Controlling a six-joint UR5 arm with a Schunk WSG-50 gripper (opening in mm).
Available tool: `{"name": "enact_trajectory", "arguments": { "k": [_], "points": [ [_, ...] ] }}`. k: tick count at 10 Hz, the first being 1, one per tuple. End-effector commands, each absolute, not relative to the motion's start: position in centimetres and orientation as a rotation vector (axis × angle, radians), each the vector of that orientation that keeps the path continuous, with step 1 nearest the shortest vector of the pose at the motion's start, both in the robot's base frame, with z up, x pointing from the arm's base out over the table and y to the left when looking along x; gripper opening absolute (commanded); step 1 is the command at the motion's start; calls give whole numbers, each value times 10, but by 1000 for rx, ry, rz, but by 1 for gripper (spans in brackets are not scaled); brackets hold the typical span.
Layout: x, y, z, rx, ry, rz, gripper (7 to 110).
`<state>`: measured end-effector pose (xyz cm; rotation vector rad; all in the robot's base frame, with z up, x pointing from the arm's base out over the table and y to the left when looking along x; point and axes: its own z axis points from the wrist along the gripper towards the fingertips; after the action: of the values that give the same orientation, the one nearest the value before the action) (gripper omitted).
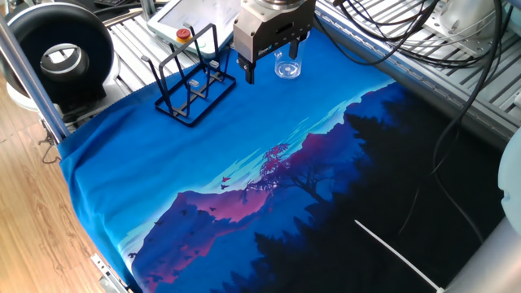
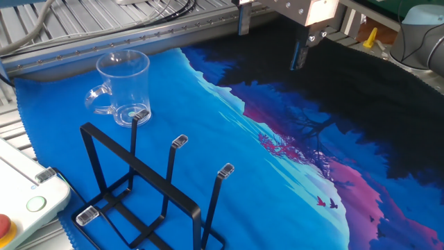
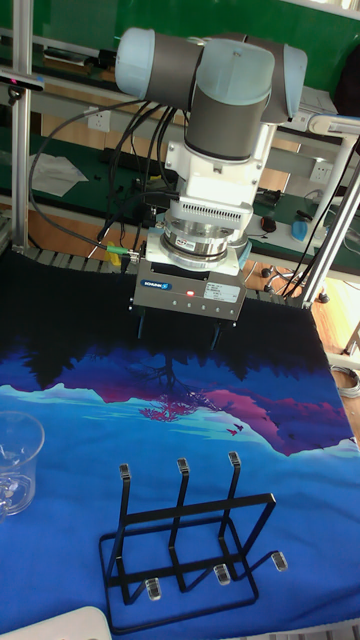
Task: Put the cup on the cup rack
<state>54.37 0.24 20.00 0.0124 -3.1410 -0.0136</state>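
The hand [image 3: 177, 330] is held wide open and empty above the area around the pink treetop on the printed cloth [image 1: 244, 163] by which the tabletop is covered. The cup [image 2: 123, 87], clear and with a side handle, is seen upright on the blue part, apart from the hand. The cup rack [image 2: 146, 187] is set near it.

The blue cloth [image 1: 244, 155] carries the cup [image 2: 123, 83] and cup rack [image 2: 141, 169].

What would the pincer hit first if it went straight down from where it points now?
Probably the area around the pink treetop on the cloth beneath the open pincer; the cup and cup rack stand well aside, though depth is uncertain.
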Motion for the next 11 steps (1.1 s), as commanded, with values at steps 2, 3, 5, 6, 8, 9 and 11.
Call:
{"name": "enact_trajectory", "arguments": {
  "k": [2, 3, 5, 6, 8, 9, 11],
  "points": [
    [506, 14, 203, -74, -2986, -60, 7],
    [506, 15, 203, -73, -2986, -62, 7],
    [506, 15, 202, -73, -2986, -64, 7],
    [509, 17, 199, -68, -2993, -74, 7],
    [511, 18, 198, -73, -3000, -79, 7],
    [511, 15, 198, -76, -3001, -63, 7],
    [509, 12, 198, -82, -2997, -44, 7]
  ]
}}
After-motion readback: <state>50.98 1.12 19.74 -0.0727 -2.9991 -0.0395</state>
